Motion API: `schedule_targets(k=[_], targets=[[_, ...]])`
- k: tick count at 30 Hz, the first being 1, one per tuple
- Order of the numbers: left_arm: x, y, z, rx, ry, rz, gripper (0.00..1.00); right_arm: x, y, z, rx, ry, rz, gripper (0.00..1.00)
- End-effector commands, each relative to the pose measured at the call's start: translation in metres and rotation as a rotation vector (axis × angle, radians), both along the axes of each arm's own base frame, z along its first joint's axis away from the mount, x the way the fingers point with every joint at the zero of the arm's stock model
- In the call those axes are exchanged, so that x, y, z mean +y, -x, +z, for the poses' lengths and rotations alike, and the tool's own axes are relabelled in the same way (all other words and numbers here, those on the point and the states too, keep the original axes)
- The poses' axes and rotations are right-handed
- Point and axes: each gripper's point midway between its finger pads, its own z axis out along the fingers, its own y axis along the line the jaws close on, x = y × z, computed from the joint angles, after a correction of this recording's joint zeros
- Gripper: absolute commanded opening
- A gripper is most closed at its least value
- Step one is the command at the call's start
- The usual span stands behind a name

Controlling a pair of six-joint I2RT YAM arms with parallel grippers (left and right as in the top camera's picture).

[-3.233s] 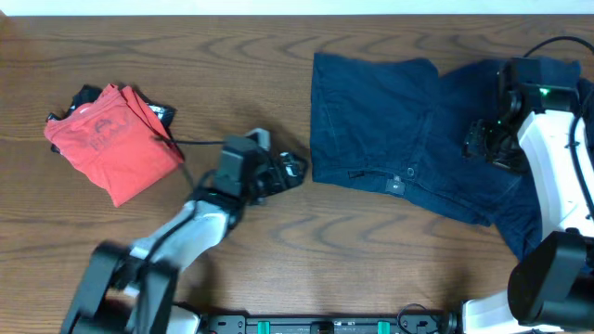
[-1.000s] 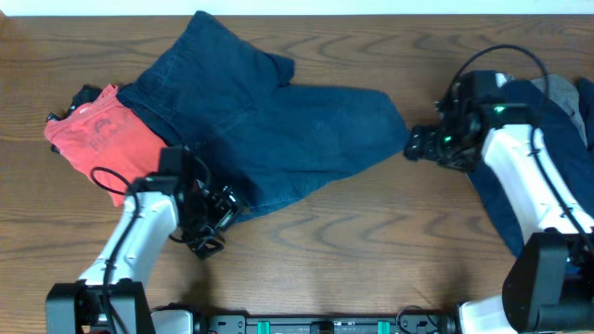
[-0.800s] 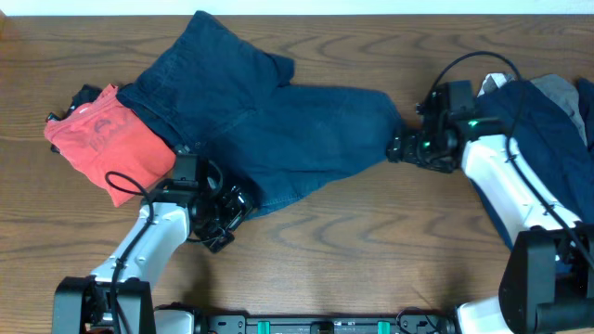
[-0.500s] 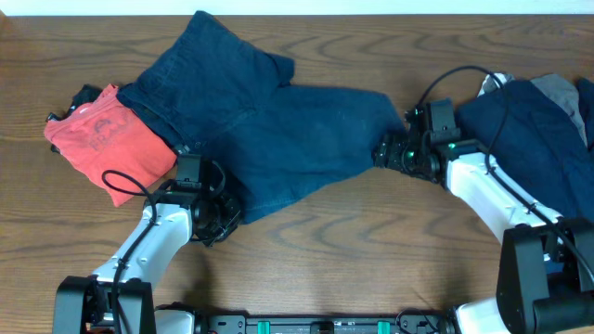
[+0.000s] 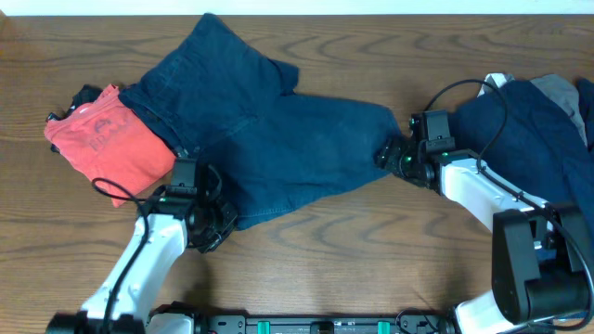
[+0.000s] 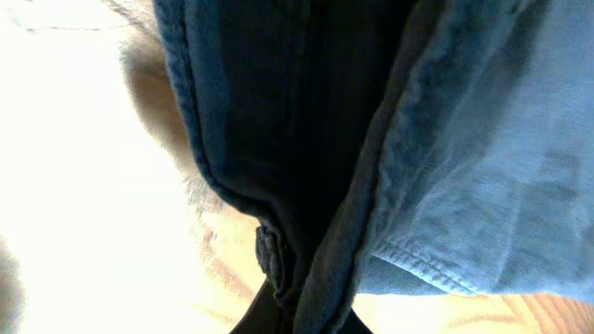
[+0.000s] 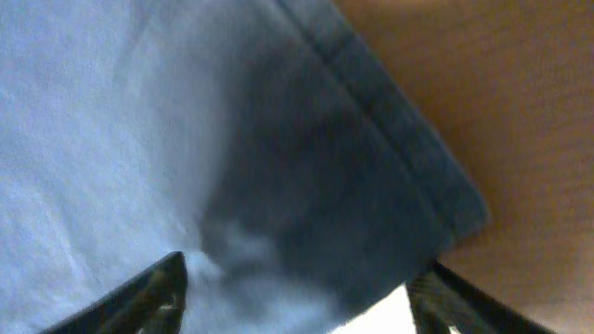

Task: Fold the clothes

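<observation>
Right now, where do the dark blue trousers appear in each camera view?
Overhead: the trousers lie spread from upper left to centre.
Left wrist: they fill most of the frame, with a folded edge running down the middle.
Right wrist: they fill the left and centre, with a hemmed corner at right.
Shared landmark: the wooden table, bare beside the cloth in all three.

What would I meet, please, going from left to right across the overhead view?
First the red garment → navy trousers → right gripper at the trousers' edge → rumpled pile of navy and grey clothes.
</observation>
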Motion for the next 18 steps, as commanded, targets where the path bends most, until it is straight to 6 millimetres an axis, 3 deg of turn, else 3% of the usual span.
schedule_targets(k=[1, 3, 5, 8, 11, 14, 16, 18], targets=[[0.003, 0.001, 0.009, -0.048, -0.018, -0.026, 0.06, 0.002, 0.011, -0.021, 0.065, 0.001, -0.002, 0.29], [0.002, -0.004, 0.015, -0.091, -0.018, -0.040, 0.06, 0.002, 0.010, -0.021, 0.064, 0.002, -0.001, 0.01], [0.002, -0.012, 0.024, -0.150, -0.022, -0.065, 0.06, 0.003, 0.006, -0.012, 0.039, -0.016, 0.020, 0.01], [0.003, -0.034, 0.052, -0.286, -0.064, -0.168, 0.06, 0.007, -0.013, 0.029, -0.063, -0.072, 0.069, 0.01], [0.008, -0.068, 0.106, -0.455, -0.156, -0.268, 0.06, -0.008, -0.036, 0.098, -0.202, -0.073, 0.051, 0.01], [0.015, -0.095, 0.173, -0.598, -0.246, -0.297, 0.06, -0.030, -0.050, 0.188, -0.376, -0.047, 0.039, 0.01], [0.015, -0.106, 0.219, -0.693, -0.277, -0.321, 0.06, -0.046, -0.049, 0.254, -0.488, -0.014, 0.029, 0.01], [0.015, -0.112, 0.266, -0.780, -0.286, -0.313, 0.06, -0.060, -0.040, 0.302, -0.555, 0.017, 0.010, 0.01]])
